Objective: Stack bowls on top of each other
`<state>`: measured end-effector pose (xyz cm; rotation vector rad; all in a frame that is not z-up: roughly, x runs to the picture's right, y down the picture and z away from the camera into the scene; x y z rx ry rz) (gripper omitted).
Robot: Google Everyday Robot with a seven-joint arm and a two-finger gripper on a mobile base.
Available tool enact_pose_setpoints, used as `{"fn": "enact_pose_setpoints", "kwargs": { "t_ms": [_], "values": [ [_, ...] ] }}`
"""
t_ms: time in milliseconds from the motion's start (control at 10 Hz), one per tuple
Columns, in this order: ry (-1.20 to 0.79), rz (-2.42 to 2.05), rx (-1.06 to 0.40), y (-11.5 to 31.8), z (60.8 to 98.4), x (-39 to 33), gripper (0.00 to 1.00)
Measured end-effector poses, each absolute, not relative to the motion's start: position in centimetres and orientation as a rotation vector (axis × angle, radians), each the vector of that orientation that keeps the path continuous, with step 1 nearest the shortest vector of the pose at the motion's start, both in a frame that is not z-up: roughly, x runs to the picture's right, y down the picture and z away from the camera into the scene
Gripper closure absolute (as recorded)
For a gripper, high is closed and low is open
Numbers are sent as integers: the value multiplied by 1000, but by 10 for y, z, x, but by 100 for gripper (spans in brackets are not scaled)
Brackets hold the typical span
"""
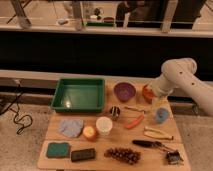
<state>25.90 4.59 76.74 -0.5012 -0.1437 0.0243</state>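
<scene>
The two bowls sit side by side at the back of the wooden table. The purple bowl stands open and upright just right of the green tray. The orange bowl is close beside it on the right, near the table's far right corner, and they look near each other but apart. Neither bowl is inside the other, so nothing is stacked yet.

The white arm reaches in from the right and bends down over the orange bowl. The gripper is high above that bowl's right side and covers part of it. From where I stand I cannot tell whether the gripper is open or has hold of the bowl.

To my eye the step in hand is picking up the orange bowl. If it gets a firm hold on the rim, the next move should be a lift clear of the table. Then comes a short carry left until the bowl is centred over the purple one, and a level lowering so it nests. The small metal cup and the blue cup stand nearer the front, out of that short path.
</scene>
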Motion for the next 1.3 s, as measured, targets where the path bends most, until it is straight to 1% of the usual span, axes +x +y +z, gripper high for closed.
{"fn": "enact_pose_setpoints", "kwargs": {
  "t_ms": [400, 1000, 1300],
  "values": [
    [-164, 3, -481, 49, 799, 262, 20],
    [-193, -134, -459, 52, 828, 260, 20],
    [-153, -203, -429, 52, 838, 260, 20]
  ]
}}
